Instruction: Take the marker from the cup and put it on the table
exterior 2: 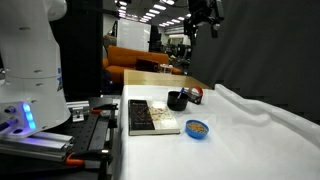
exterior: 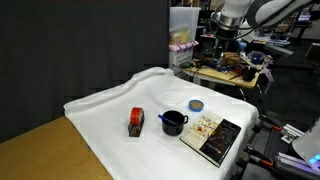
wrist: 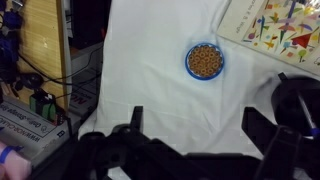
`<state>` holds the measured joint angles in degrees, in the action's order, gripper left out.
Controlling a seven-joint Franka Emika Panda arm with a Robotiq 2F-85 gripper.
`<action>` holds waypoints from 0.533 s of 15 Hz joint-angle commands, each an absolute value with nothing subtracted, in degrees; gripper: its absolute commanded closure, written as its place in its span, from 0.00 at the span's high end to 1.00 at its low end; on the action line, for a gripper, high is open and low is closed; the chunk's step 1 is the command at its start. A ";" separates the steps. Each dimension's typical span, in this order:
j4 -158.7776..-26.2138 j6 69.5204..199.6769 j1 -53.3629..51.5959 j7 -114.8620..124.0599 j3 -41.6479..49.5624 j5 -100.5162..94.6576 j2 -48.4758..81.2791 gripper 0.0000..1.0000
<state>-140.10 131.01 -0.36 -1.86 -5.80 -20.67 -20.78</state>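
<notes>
Leftmost in an exterior view, the table's (exterior: 100,108) bare wood corner shows beside the wrinkled white cloth. Next on the cloth stands a red tape roll in a black dispenser (exterior: 136,122), and just beside it is the cup (exterior: 174,124). A slim dark sliver juts from the cup's rim toward the dispenser. It looks like the marker (exterior: 164,116) standing in the cup, though it is too small to be sure. Right of the cup lie a blue dish (exterior: 196,104) of brown bits and a book (exterior: 212,138). The gripper (exterior 2: 203,30) hangs high above the table, well apart from everything, its jaws spread wide and empty. In the wrist view its fingers (wrist: 135,120) frame bare cloth, with the cup at the right edge.
</notes>
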 commanded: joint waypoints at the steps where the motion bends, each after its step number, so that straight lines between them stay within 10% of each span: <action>1: -139.24 130.47 -0.35 -1.39 -5.48 -21.08 -19.64 1.00; 8: -135.75 129.11 -1.31 1.38 -8.95 -24.08 -15.90 1.00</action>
<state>-138.68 130.99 -0.97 -0.76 -7.54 -21.54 -18.44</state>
